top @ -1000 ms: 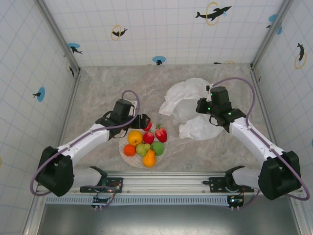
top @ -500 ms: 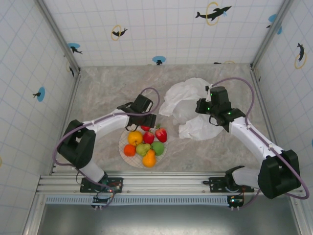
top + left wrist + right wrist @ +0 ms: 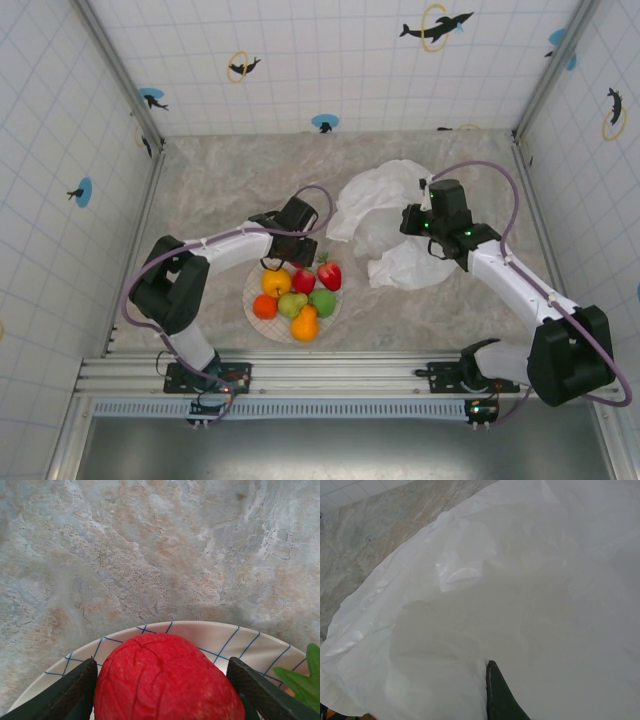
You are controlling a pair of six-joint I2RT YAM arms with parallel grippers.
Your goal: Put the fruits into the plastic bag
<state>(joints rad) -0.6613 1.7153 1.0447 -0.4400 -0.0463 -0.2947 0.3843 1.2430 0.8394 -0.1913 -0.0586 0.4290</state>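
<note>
Several fruits lie on a cream grid plate: an orange, a red apple, a strawberry, a green pear and a green apple. My left gripper is at the plate's far edge. In the left wrist view its fingers press both sides of another red apple, which still sits on the plate. To the right lies the white plastic bag. My right gripper is shut on the bag's edge, its dark fingertip against the film.
An orange-yellow pear lies at the plate's near side. A green strawberry leaf shows beside the held apple. Marble tabletop stretches behind the plate. Tiled walls close in the left, back and right sides.
My left gripper came down at the plate's far edge, and its jaws narrowed around the red apple. The right gripper kept its hold on the bag, which shifted slightly.
</note>
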